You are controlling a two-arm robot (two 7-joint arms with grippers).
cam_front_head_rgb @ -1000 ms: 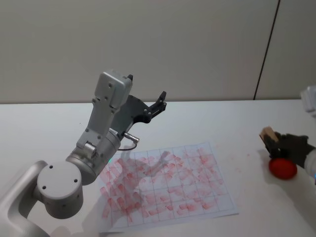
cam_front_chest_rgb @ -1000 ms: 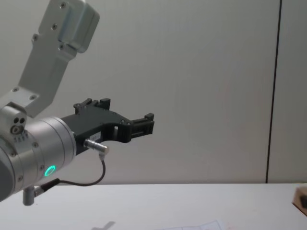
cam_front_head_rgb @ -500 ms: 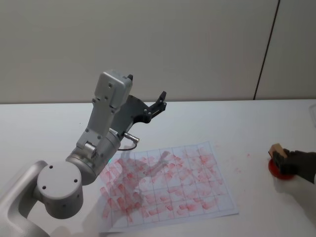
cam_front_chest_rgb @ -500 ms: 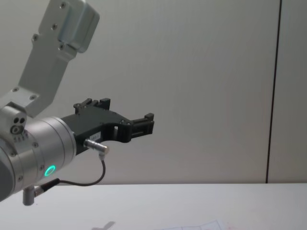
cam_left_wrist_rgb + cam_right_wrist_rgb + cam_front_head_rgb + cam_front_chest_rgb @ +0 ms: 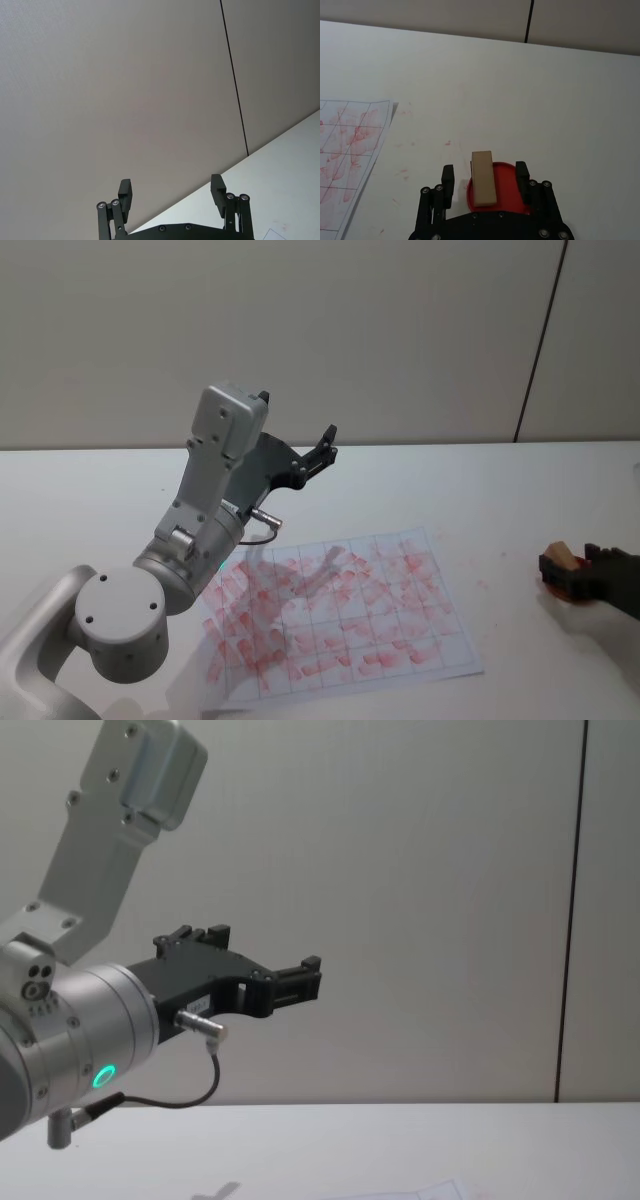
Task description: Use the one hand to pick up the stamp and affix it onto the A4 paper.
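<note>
Bare lab test bench: white table; blank panelled wall

A plain beige wall runs behind the far edge of the white table, flat and evenly lit. A thin dark vertical seam splits the wall toward the right, dropping straight to the table's back edge.

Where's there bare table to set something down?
Bare table lies between the A4 paper and the red pad, and behind the paper toward the wall. It is crowded at the right gripper, around the stamp.
</note>
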